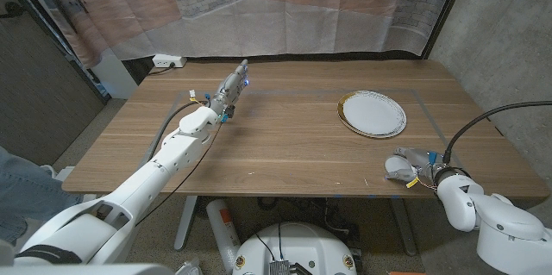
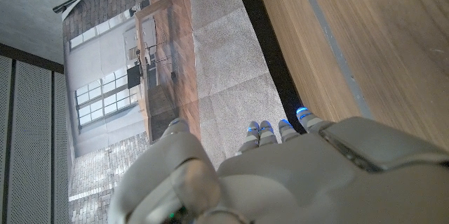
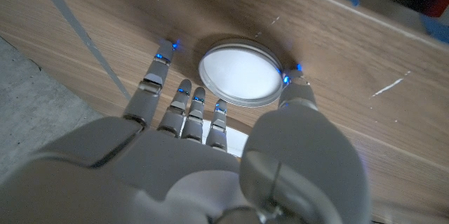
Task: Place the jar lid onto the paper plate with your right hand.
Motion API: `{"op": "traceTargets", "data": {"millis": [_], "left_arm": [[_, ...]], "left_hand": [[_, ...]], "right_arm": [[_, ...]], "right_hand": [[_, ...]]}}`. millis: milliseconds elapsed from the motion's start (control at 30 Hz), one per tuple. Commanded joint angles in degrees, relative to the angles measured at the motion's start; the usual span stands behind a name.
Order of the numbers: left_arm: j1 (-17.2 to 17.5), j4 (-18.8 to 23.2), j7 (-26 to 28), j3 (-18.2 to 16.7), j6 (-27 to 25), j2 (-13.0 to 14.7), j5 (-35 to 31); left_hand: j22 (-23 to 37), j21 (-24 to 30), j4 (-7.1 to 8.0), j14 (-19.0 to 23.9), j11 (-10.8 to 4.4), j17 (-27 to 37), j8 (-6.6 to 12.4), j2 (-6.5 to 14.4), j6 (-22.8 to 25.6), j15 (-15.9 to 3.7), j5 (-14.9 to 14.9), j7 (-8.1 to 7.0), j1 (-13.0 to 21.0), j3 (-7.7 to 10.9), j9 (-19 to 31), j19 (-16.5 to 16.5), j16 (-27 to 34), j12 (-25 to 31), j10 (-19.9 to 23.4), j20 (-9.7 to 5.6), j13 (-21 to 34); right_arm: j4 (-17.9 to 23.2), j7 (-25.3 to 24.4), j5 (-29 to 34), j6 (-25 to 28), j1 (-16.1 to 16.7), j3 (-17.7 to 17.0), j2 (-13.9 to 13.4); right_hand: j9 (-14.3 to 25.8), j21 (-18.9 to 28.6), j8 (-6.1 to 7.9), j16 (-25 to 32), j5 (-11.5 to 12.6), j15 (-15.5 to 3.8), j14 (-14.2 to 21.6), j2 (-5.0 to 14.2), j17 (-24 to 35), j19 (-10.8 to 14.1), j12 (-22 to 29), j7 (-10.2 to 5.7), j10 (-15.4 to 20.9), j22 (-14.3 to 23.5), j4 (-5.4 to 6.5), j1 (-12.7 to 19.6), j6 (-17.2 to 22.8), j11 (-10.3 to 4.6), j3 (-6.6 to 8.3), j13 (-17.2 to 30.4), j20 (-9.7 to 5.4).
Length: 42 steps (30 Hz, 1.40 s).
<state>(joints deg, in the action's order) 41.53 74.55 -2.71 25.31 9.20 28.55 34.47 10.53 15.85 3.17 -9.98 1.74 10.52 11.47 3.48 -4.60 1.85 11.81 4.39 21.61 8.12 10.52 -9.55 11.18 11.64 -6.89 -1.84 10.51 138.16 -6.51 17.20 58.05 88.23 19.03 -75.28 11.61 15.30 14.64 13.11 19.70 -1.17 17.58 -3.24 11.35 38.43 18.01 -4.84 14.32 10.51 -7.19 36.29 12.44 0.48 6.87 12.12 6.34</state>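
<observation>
The right hand [image 3: 210, 161] hovered over the jar lid [image 3: 240, 71] with fingers spread to either side of its rim, holding nothing; contact could not be confirmed. The lid lay flat on the table [image 1: 285, 137] near the front edge, directly beneath that hand. The paper plate [image 1: 372, 113] stood well apart, farther back and toward the table's middle; the extended left hand [image 1: 231, 85] was remote.

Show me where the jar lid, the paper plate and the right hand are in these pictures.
jar lid [image 3: 240, 71]: right wrist view, middle of its white top.
paper plate [image 1: 372, 112]: head view, its white centre.
right hand [image 1: 409, 168]: head view, back of the hand, near the table's edge.
</observation>
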Motion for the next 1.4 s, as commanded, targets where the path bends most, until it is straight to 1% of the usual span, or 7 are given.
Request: {"op": "traceTargets", "data": {"millis": [33, 100, 233, 333, 500, 833, 1400], "left_arm": [[-0.1, -0.6, -0.3, 0.1, -0.2, -0.3, 0.3], [-0.1, -0.6, -0.3, 0.2, -0.2, -0.3, 0.3], [-0.1, -0.4, -0.2, 0.2, -0.2, -0.3, 0.2], [-0.1, -0.4, -0.1, 0.2, -0.3, -0.3, 0.2], [-0.2, -0.6, -0.3, 0.3, -0.4, -0.4, 0.3], [-0.5, -1.2, -0.7, 0.6, -0.4, -0.7, 0.2], [-0.6, -0.9, -0.6, 0.7, -0.6, -0.7, 0.1]], "left_hand": [[0.1, -0.2, -0.16, 0.1, -0.36, 0.1, -0.08, 0.4, 0.3, 0.20, 0.0, 0.10, 0.5, -0.20, 0.2, -6.5, -0.1, 0.0, -0.4, -0.94, 0.2], [0.1, -0.3, -0.16, 0.1, -0.39, 0.1, -0.08, 0.4, 0.3, 0.21, 0.0, 0.08, 0.5, -0.21, 0.2, -6.5, -0.1, 0.0, -0.4, -0.95, 0.2], [0.1, -0.3, -0.17, 0.0, -0.40, 0.1, -0.08, 0.4, 0.3, 0.20, 0.0, 0.12, 0.5, -0.22, 0.2, -6.5, -0.1, 0.0, -0.4, -0.91, 0.2], [0.1, -0.4, -0.18, 0.0, -0.31, 0.1, -0.09, 0.4, 0.3, 0.24, 0.0, 0.12, 0.5, -0.24, 0.2, -6.5, -0.1, 0.0, -0.4, -0.85, 0.2], [0.1, -0.4, -0.18, 0.1, -0.39, 0.1, -0.10, 0.4, 0.3, 0.20, 0.0, 0.10, 0.5, -0.27, 0.2, -6.4, -0.1, 0.0, -0.4, -0.78, 0.2], [0.2, -0.5, -0.20, 0.1, -0.42, 0.1, -0.08, 0.4, 0.4, 0.23, 0.0, 0.10, 0.5, -0.32, 0.2, -6.3, -0.1, 0.0, -0.3, -0.73, 0.2], [0.2, -0.7, -0.22, 0.2, -0.45, 0.2, -0.08, 0.5, 0.4, 0.25, 0.0, 0.12, 0.5, -0.42, 0.2, -6.1, -0.1, 0.0, -0.2, -0.78, 0.2]], "right_arm": [[-0.2, -3.8, -4.6, 1.7, -4.2, 5.2, -2.3], [-0.3, -4.3, -4.3, 2.2, -5.2, 6.7, -2.4], [-0.3, -4.9, -4.4, 3.1, -7.1, 8.8, -2.5], [-0.2, -5.6, -4.8, 3.5, -7.9, 9.8, -2.5], [0.1, -7.3, -6.0, 3.8, -8.4, 10.5, -2.9], [2.0, -9.9, -8.2, 5.2, -8.9, 10.6, -5.1], [3.7, -15.6, -15.2, 4.6, -7.7, 7.5, -9.5]], "right_hand": [[0.2, 1.3, 0.50, 1.0, 0.1, -1.51, 3.5, 0.55, 0.6, 3.9, 1.3, -0.61, 3.0, 0.3, 0.04, 1.3, 2.0, -0.82, 0.32, 0.6, -2.79], [0.2, 1.8, 0.65, 1.5, 0.0, -2.46, 5.3, 0.72, 0.7, 5.6, 2.1, -0.54, 4.9, 0.4, -0.01, 1.8, 3.1, -1.21, 0.31, 0.8, -4.40], [0.3, 2.3, 1.21, 2.2, -0.2, -3.84, 7.8, 1.29, 1.0, 7.7, 3.2, -0.86, 7.5, 0.5, -0.14, 2.6, 5.3, -2.23, 0.54, 1.1, -6.19], [0.3, 2.8, 1.31, 2.9, -0.3, -4.42, 10.0, 1.80, 1.2, 9.2, 3.4, -1.09, 8.1, 0.7, -0.26, 3.3, 6.1, -2.29, 0.79, 1.2, -7.48], [0.3, 3.2, 1.47, 3.6, -0.5, -5.47, 11.9, 2.63, 1.7, 10.5, 4.0, -1.56, 9.4, 0.9, -0.44, 4.4, 7.3, -2.99, 1.22, 1.5, -8.79], [0.4, 3.3, 1.42, 3.7, -0.7, -5.34, 12.4, 3.33, 2.0, 10.6, 3.9, -1.75, 9.1, 1.0, -0.45, 5.1, 7.6, -2.89, 1.52, 1.6, -9.02], [0.4, 3.2, 1.27, 3.8, -1.2, -5.57, 12.9, 3.73, 2.4, 10.4, 4.0, -1.84, 9.2, 1.2, -0.33, 5.3, 7.9, -2.94, 1.57, 1.8, -9.29]]}}
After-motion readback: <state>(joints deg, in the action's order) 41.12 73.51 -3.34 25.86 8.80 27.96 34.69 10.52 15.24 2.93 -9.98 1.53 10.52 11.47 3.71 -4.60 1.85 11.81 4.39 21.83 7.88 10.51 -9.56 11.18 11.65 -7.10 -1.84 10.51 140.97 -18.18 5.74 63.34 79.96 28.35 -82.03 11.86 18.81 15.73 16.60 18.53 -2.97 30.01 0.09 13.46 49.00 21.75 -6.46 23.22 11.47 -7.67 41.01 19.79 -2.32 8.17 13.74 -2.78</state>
